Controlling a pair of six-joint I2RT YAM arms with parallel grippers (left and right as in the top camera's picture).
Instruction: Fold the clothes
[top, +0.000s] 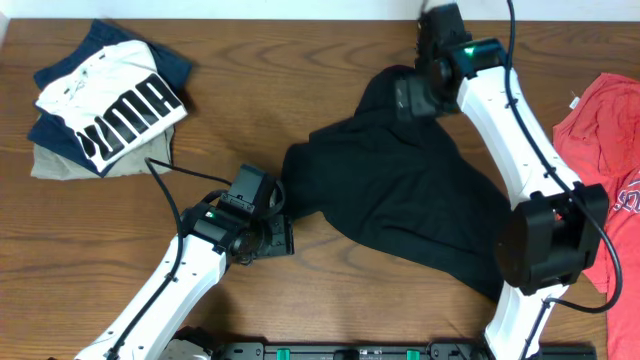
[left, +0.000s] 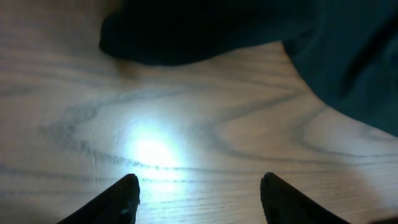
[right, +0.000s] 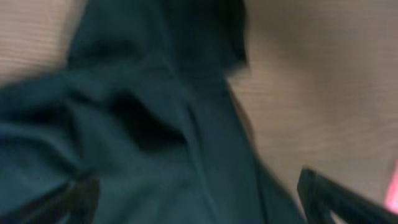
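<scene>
Nearest, the left fingers are hovering apart above bare counter, just beside the edge of the black garment (probably lining up a grab for folding). The garment is lying crumpled mid-counter, unfolded. At its far end, the right fingers are hanging wide apart over fabric, clamping nothing visible.

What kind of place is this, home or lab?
Probably a lab bench for clothes-folding trials, not a home: a wooden table, the left arm and right arm reaching over it, a black garment between them, a folded PUMA stack and red T-shirt off to the sides.
</scene>
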